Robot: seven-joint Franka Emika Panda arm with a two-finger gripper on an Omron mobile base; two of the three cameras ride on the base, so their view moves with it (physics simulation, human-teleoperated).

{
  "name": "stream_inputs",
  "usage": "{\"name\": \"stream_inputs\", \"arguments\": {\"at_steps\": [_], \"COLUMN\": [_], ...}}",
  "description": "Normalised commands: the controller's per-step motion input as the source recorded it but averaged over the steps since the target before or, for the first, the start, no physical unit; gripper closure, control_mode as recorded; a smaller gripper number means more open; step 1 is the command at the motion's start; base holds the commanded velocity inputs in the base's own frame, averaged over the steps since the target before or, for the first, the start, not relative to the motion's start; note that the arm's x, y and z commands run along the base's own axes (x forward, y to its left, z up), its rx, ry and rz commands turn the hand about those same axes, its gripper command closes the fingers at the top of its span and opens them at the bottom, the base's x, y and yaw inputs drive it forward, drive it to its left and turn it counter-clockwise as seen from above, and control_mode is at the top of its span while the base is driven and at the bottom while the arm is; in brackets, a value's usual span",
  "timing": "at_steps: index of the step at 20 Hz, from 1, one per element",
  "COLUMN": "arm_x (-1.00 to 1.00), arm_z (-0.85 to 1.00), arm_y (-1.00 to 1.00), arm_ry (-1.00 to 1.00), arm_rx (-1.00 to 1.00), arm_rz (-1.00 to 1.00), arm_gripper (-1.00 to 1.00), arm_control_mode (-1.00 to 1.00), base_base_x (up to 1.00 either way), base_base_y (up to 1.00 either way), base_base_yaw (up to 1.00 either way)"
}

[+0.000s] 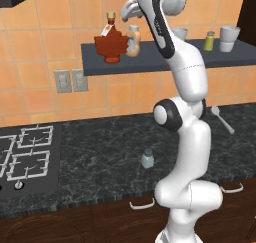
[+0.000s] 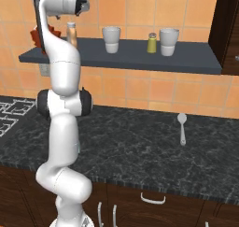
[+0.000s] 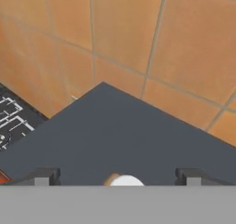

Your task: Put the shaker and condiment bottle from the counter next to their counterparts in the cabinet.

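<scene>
On shelf: condiment bottle (image 1: 133,41), upright.
Arm: raised high.
Claw (image 3: 118,176): wide open, empty, above bottle's cap.

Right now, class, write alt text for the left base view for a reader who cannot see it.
A white robot arm reaches up to a dark grey wall shelf, its hand beside a beige-peach condiment bottle standing by a dark red maple-leaf bottle. A small blue-grey shaker waits on the black marbled counter.
</scene>
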Motion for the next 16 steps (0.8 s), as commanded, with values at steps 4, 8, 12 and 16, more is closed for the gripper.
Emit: {"name": "stream_inputs", "arguments": {"at_steps": [4, 8, 12, 16], "arm_x": [-0.25, -0.51, -0.62, -0.74], "arm_z": [0.43, 0.34, 0.27, 0.09], "arm_y": [-0.15, -0.28, -0.34, -0.39], "arm_ry": [0.0, 0.0, 0.0, 0.0], "arm_rx": [0.06, 0.11, 0.15, 0.18], "arm_rz": [0.0, 0.0, 0.0, 0.0], "arm_gripper": [-1.0, -1.0, -1.0, -1.0], "arm_control_mode": [-1.0, -1.0, -1.0, -1.0], "base_base_x": [0.0, 0.0, 0.0, 0.0], "base_base_y": [0.0, 0.0, 0.0, 0.0], "base_base_yaw": [0.0, 0.0, 0.0, 0.0]}}
